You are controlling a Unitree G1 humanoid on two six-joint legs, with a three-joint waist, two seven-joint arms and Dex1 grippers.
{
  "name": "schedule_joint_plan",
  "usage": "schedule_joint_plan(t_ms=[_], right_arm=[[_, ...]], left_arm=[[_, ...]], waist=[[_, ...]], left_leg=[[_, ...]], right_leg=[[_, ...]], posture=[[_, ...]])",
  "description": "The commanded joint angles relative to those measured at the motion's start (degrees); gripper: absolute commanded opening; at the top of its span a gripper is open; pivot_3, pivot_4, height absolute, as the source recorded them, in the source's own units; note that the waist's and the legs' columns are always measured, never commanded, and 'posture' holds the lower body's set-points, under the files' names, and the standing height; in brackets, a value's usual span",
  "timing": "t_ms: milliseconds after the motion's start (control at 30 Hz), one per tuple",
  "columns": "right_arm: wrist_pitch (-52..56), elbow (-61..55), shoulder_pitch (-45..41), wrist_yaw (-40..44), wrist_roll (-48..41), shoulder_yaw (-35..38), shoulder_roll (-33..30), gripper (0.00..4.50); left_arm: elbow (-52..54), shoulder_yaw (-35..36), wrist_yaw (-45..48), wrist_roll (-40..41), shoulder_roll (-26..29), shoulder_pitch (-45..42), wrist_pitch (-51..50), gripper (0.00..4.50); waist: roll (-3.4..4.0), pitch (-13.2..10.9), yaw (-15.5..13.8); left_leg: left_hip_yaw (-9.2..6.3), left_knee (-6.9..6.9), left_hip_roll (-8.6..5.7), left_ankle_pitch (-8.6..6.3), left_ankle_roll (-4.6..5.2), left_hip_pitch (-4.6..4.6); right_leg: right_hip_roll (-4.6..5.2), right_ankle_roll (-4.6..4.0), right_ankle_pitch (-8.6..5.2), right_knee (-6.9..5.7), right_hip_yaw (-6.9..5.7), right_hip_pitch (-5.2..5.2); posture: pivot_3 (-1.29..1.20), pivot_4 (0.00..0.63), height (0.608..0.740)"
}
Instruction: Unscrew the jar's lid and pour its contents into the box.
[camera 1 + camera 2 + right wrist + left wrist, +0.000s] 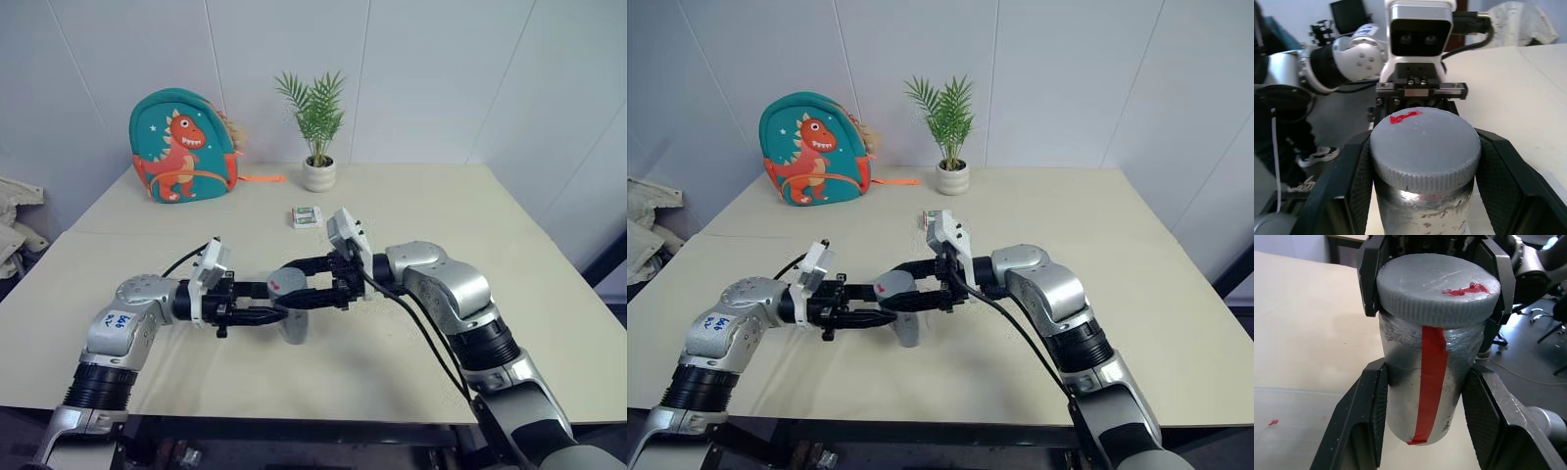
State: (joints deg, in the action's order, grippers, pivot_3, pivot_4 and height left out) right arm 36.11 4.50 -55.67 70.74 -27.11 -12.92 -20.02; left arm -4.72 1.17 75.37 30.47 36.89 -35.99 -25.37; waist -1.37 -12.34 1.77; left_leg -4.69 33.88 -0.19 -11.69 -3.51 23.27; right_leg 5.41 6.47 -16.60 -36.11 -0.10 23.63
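Even, bright overhead light fell on the pale table (411, 225), leaving only a soft shadow under the arms. In the wrist views the lid (1437, 286) stood sharp with faint sheen, while the background behind was slightly soft.

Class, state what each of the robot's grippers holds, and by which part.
The left gripper clamps the jar by its body; the right gripper clamps the lid by its ribbed rim.

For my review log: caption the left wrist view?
Left gripper clamps the jar while right gripper grips its lid.
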Motion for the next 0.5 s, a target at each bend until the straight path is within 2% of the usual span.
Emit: schedule_joint_plan(t_ms=[33,367,500], right_arm=[[-2.9,-0.5,-3.3,6.7,-2.6,-0.7,1.4,2.56],[-4.6,6.4,-4.1,8.5,-0.3,0.3,1.6,2.56],[-3.2,6.1,-3.8,7.7,-0.3,0.4,1.2,3.85]], left_arm=[[2.4,-1.8,0.7,0.6,-0.8,0.0,-0.8,1.87],[3.5,-1.1,0.2,1.2,-1.0,0.1,-1.7,1.87],[4.2,-0.5,-0.3,1.6,-0.9,0.3,-2.2,1.87]], waist=[[0.00,0.0,0.0],[0.00,0.0,0.0],[0.00,0.0,0.0]], left_leg=[[0.00,0.00,0.00,0.00,0.00,0.00],[0.05,0.05,0.00,-0.01,-0.01,0.00],[0.06,0.05,0.00,-0.01,-0.02,0.00]], right_leg=[[0.00,0.01,0.00,0.00,0.01,0.00],[-0.01,0.04,0.02,-0.01,0.08,0.00],[-0.01,0.04,0.03,-0.01,0.09,0.01]], posture=[[0.00,0.150,0.740],[0.00,0.150,0.740],[0.00,0.150,0.740]])
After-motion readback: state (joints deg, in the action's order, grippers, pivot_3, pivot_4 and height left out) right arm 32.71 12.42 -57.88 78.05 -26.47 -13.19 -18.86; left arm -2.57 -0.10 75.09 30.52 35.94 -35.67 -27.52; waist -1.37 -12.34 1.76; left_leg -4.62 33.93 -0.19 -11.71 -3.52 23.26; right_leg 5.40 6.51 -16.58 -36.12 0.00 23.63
